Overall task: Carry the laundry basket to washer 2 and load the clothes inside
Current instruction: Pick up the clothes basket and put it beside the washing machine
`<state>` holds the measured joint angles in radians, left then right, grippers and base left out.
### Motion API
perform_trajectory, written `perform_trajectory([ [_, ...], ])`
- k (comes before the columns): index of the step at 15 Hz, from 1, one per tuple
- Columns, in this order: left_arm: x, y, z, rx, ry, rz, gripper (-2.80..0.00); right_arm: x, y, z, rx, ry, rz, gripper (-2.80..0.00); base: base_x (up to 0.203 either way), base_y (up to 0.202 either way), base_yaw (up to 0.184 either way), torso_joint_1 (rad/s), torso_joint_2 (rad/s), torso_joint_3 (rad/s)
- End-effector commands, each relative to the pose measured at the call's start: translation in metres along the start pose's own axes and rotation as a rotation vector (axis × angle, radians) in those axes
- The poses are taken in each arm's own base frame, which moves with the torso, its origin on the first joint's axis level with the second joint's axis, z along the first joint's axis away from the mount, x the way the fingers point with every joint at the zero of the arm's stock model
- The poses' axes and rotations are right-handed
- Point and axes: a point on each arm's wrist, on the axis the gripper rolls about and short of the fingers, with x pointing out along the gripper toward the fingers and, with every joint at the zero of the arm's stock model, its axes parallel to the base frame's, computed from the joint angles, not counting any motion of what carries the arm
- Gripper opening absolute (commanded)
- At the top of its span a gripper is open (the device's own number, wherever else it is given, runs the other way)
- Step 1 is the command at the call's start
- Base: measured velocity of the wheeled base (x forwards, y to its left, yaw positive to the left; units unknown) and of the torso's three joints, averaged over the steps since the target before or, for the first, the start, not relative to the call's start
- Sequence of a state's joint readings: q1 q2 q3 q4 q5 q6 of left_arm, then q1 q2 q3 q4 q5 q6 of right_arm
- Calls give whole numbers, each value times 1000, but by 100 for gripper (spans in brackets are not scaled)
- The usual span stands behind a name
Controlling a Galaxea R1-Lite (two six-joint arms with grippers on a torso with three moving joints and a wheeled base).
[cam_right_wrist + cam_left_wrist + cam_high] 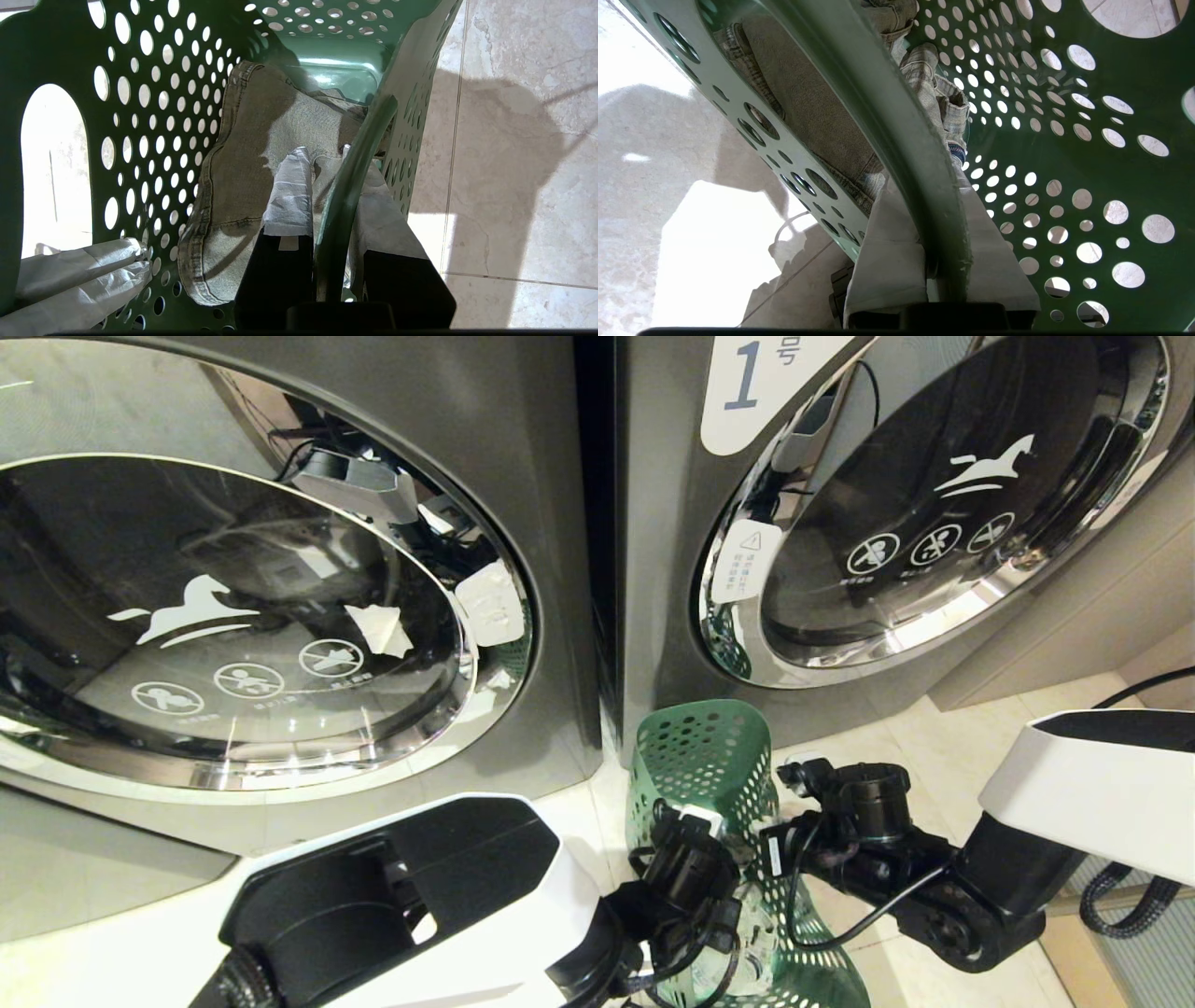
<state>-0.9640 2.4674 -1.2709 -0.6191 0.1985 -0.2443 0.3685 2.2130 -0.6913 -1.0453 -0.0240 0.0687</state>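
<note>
Green plastic laundry basket [709, 756], denim clothes [243, 154] inside: our left gripper [924, 261] and right gripper [327, 261] pinch its rim; uneven lifting risks spilling.

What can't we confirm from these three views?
- Label of the left washer: cut off by the head view's top edge; only the right washer shows a "1".
- Laundry basket contents: partly hidden in the head view by both arms.
- Whether the basket is off the floor: its base shows in no view.
- Left gripper and right gripper clamp opposite rims; the denim garment is partly hidden.
</note>
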Motion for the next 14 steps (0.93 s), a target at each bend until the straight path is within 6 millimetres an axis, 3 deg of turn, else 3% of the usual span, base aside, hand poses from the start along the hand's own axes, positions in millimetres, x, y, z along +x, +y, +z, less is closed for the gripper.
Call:
perform_trajectory([
  [1,1,0,-1,-3,-2,0,-280,0,0,-2,0,2,-1,-280,0,0,0,0,0,0],
  [2,0,0,0,-3,-4,-1,-280,-1,0,-3,-4,10,-1,-280,0,0,0,0,0,0],
  [3,0,-1,0,-4,-9,-3,-280,-2,0,-4,-5,12,1,0,0,0,0,0,0,0],
  [4,0,-3,1,-1,-13,-6,-280,-1,0,-3,-2,7,1,0,0,0,0,0,0,0],
  [5,1,-4,4,-2,-24,-8,0,-2,0,-3,-2,8,0,0,0,0,0,0,0,0],
  [11,3,-5,5,-5,-32,19,0,-8,0,-3,0,10,-2,0,0,0,0,0,0,0],
  [14,1,5,-10,20,12,109,0,-16,0,-6,-1,27,-1,0,0,0,0,0,0,0],
])
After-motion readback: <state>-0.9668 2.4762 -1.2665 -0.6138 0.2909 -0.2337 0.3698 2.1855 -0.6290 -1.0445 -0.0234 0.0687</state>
